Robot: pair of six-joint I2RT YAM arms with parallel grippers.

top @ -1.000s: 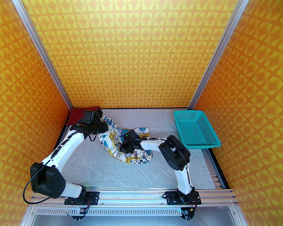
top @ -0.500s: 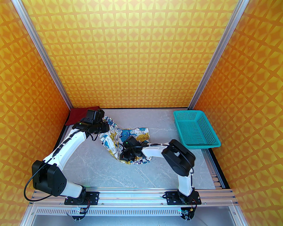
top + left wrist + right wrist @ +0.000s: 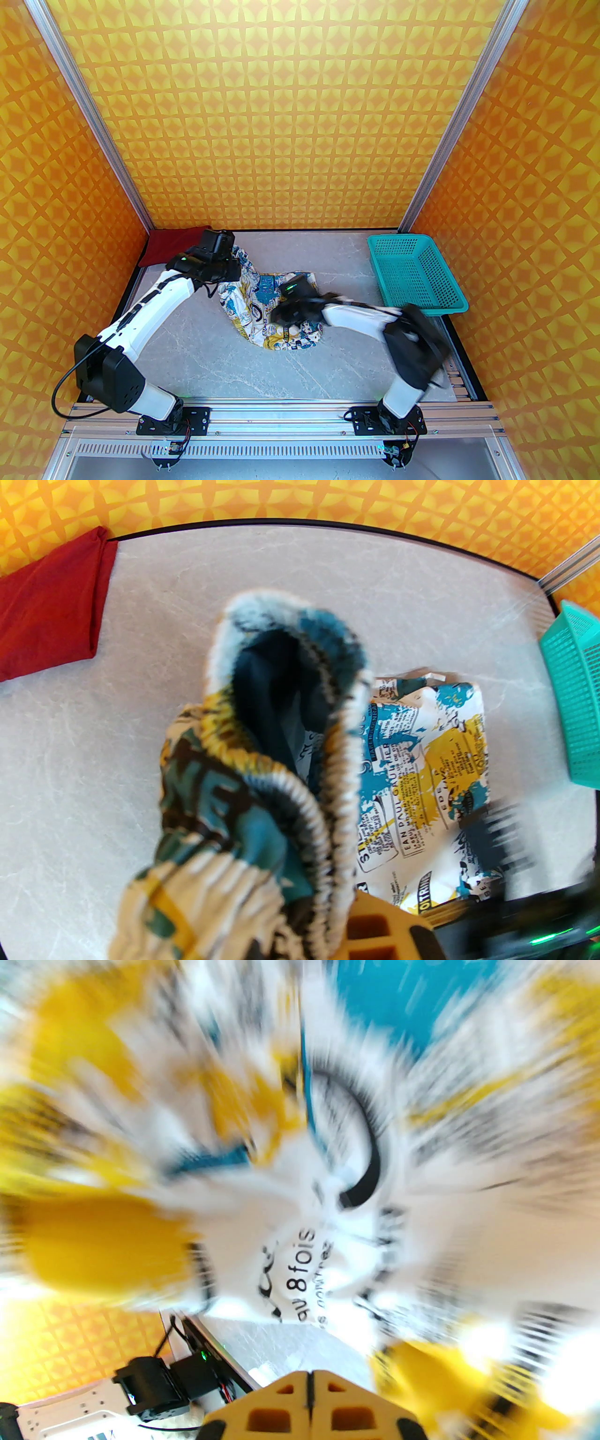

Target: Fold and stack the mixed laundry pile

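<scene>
Left of the teal basket [image 3: 417,274], the left gripper [image 3: 236,271] grasps the printed garment [image 3: 262,314] by its elastic edge, raised apparently for spreading; the right gripper [image 3: 281,315], clenched, is blurred above it.

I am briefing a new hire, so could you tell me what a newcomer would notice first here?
Orange-and-yellow patterned walls dominate. Mid-table lies the crumpled white printed garment, its gathered edge pinched by the left gripper. A dark red T-shirt sits far left, a teal basket far right.

Top camera looks down from behind; wrist cameras (very close) share the printed garment [image 3: 253,309].
</scene>
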